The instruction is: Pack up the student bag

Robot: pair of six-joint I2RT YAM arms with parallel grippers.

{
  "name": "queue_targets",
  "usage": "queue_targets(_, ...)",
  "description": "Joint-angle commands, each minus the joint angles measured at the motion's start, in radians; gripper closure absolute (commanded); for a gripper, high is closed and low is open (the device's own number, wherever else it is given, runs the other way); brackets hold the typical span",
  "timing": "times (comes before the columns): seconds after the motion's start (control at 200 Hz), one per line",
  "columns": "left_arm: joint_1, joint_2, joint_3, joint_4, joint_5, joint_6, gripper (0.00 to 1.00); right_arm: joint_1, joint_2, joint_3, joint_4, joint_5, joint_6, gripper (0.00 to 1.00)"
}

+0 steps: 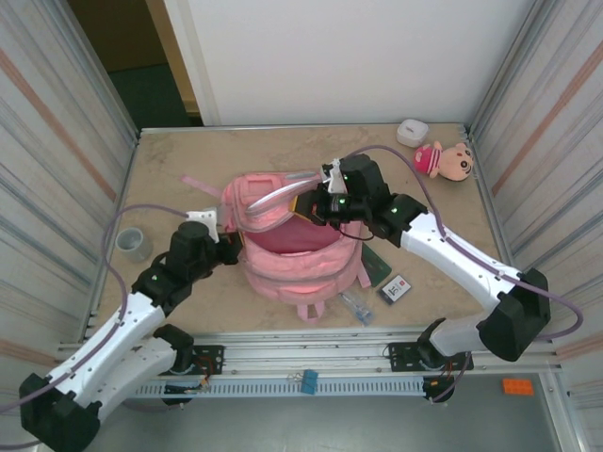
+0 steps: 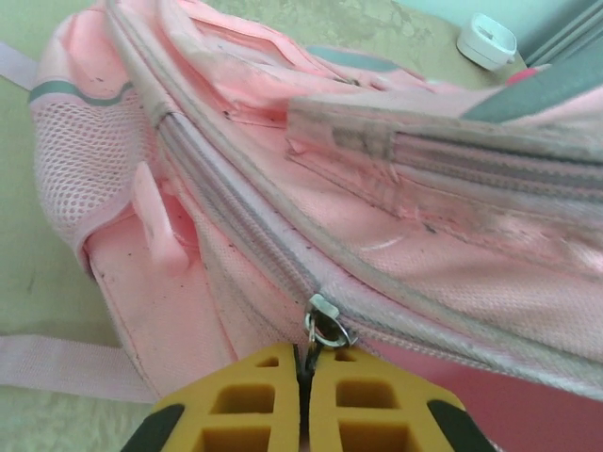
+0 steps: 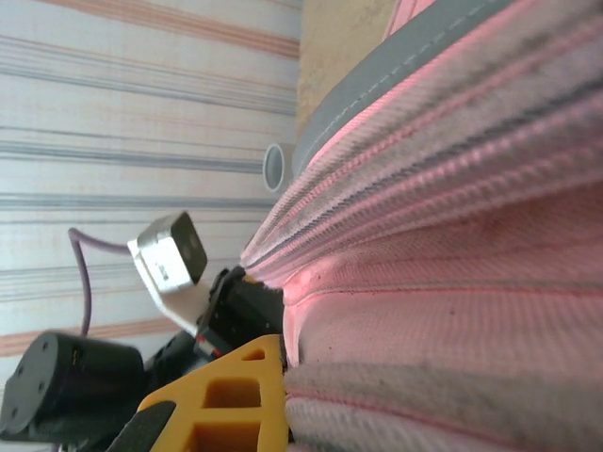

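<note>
Close by, the left tool (image 2: pixel 303 365) is squeezed shut on the zipper pull (image 2: pixel 326 328) at the left side of the student bag (image 1: pixel 301 278), which lies open in the middle of the bench (image 1: pixel 188 169). A bit farther back, the right tool (image 1: pixel 313 204) is pinched shut on the bag's far rim. Bare bench runs left and behind to the walls, with a grey cup (image 1: pixel 135 243) at the left and a doll (image 1: pixel 450 160) in the far right corner.
</note>
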Motion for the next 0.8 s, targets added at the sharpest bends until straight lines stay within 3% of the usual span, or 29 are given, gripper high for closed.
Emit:
queue_targets(0.0, 0.147, 0.091, -0.011, -0.066, -0.080, 0.092, 0.96, -0.024, -0.053, 0.091, 0.061, -0.083, -0.017, 1.00)
queue_targets(0.145, 0.193, 0.190, 0.069, -0.032, 0.025, 0.153, 0.85, -0.015, -0.040, 0.082, 0.083, -0.050, -0.013, 1.00)
queue_targets(0.276, 0.193, 0.185, 0.140, -0.045, 0.075, 0.150, 0.56, 0.014, -0.008, 0.070, 0.131, 0.039, -0.001, 1.00)
queue_targets(0.361, 0.193, 0.144, 0.182, -0.089, 0.060, 0.137, 0.46, 0.035, 0.018, 0.067, 0.180, 0.106, 0.016, 1.00)
queue_targets(0.566, 0.193, 0.058, 0.284, -0.243, -0.035, 0.136, 0.38, 0.103, 0.124, 0.111, 0.248, 0.196, 0.027, 1.00)
queue_targets(0.797, 0.194, 0.046, 0.394, -0.380, -0.166, 0.132, 0.36, 0.168, 0.306, 0.201, 0.358, 0.233, 0.058, 1.00)
